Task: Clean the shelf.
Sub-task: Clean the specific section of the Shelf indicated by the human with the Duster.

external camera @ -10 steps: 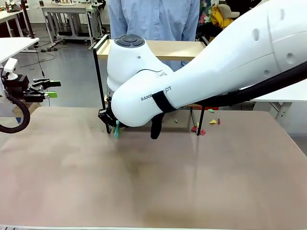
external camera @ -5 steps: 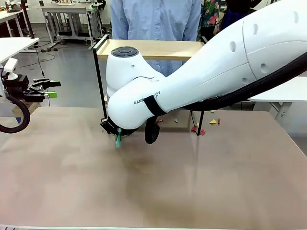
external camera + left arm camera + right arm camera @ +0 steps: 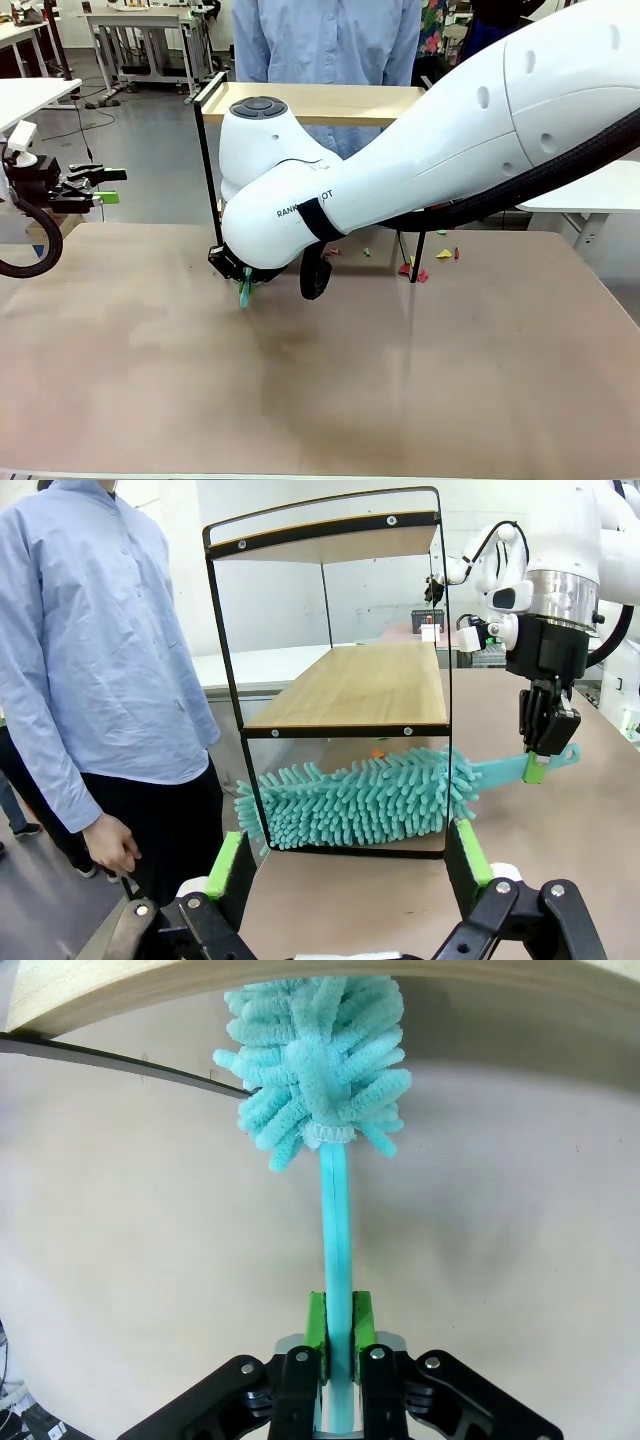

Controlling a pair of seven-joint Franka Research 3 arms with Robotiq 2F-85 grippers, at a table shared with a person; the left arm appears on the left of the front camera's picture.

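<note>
The shelf [image 3: 340,102] stands at the table's far side; the left wrist view shows its two wooden boards [image 3: 360,685] in a black frame. A teal fluffy duster [image 3: 360,798] lies under the lower board, just above the table. My right gripper [image 3: 545,752] is shut on its flat teal handle [image 3: 337,1250]. In the right wrist view the duster head [image 3: 320,1050] sits beneath the board's edge [image 3: 200,980]. In the front view that gripper [image 3: 243,278] is low at the shelf's left post. My left gripper [image 3: 88,185] hangs open off the table's left edge, its green pads [image 3: 228,865] apart.
A person in a light blue shirt [image 3: 330,40] stands right behind the shelf, one hand [image 3: 112,845] hanging down. Small coloured scraps [image 3: 440,255] lie on the table by the shelf's right post. My big white right arm [image 3: 450,140] crosses the table's middle.
My right arm has rolled and settled lower, and its gripper has drawn the duster handle slightly toward the near side. The left arm has not moved.
</note>
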